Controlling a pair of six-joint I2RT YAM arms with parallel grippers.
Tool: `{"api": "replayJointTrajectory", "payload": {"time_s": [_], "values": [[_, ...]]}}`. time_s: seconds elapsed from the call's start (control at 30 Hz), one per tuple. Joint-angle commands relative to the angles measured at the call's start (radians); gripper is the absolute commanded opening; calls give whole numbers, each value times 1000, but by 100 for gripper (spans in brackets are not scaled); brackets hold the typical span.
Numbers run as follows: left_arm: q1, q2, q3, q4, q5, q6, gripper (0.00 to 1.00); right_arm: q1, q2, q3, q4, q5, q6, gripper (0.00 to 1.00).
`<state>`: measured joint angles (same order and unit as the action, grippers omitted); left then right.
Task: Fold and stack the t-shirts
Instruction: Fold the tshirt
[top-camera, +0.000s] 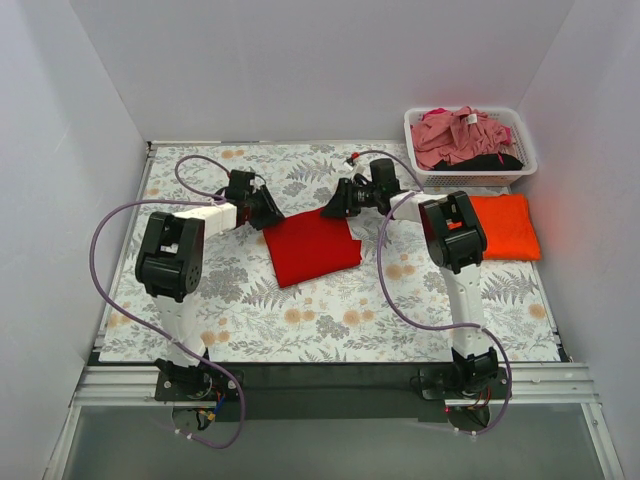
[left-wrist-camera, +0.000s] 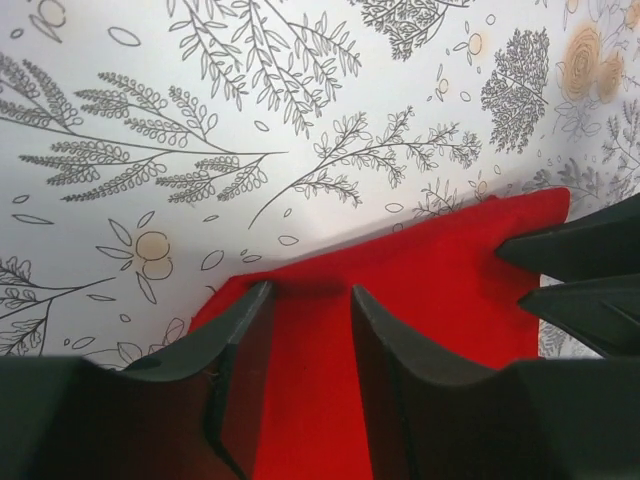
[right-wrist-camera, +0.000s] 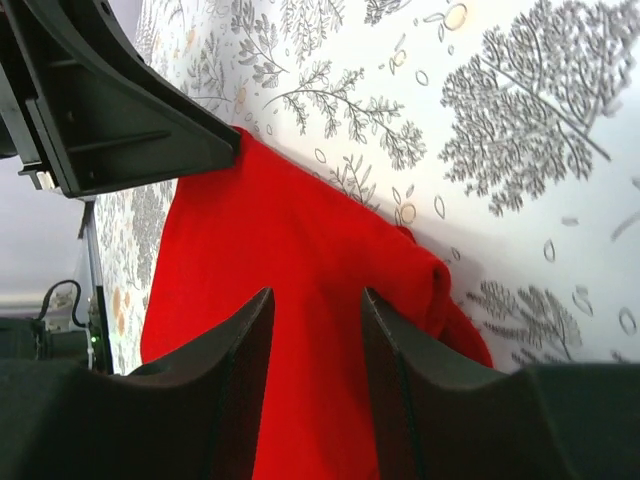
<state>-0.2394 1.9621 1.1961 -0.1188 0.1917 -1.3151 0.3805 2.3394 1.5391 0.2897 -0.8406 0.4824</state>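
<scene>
A soft red t-shirt (top-camera: 311, 247), folded square, is laid on the bench (top-camera: 300, 320). The left hand (left-wrist-camera: 310, 290) and right hand (right-wrist-camera: 316, 293) are spread apart at its far corners. An orange t-shirt (top-camera: 508, 225) and lattice basket (top-camera: 470, 181) are seen rightward.

L pincer (top-camera: 268, 210) & R pincer (top-camera: 335, 205) low, facing inward, jaws part-open.

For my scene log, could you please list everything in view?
red t-shirt: 1, red, folded, centre of table cloth
orange t-shirt: 1, orange, folded, right side, in front of basket
pink t-shirts: count unclear, dusty pink, crumpled in basket
black t-shirt: 1, black, in basket, under pink
basket: 1, white, far right corner
table cloth: 1, floral, covering table
left end effector: 1, black, red t-shirt's far left corner
right end effector: 1, black, its far right corner
</scene>
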Motion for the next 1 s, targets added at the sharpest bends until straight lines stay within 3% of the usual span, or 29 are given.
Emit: {"api": "replayJointTrajectory", "payload": {"time_s": [0.0,0.27,0.43,0.53,0.57,0.6,0.7,0.73,0.83,0.97], "values": [[3,14,23,-32,3,74,37,-8,-112,-58,66,21,58,47],[-21,-208,22,-28,40,96,76,-8,-376,-267,106,23,94,48],[-131,-377,-122,-31,-11,51,77,15,-454,-408,141,-54,133,48],[-196,-454,-246,-28,-28,-31,70,20,-463,-467,161,-57,134,48],[-205,-463,-286,-18,-20,-74,64,18,-448,-502,169,-61,134,48],[-212,-471,-323,-7,-11,-97,51,20,-437,-517,181,-69,134,47],[-215,-467,-467,70,9,-163,38,15,-378,-574,241,-55,133,47],[-215,-444,-496,88,-9,-174,27,12,-359,-582,259,-55,128,47],[-183,-395,-550,113,-3,-240,13,-5,-279,-586,267,-52,125,47],[-110,-391,-616,114,55,-296,8,-52,-236,-628,281,-40,154,45]]}}
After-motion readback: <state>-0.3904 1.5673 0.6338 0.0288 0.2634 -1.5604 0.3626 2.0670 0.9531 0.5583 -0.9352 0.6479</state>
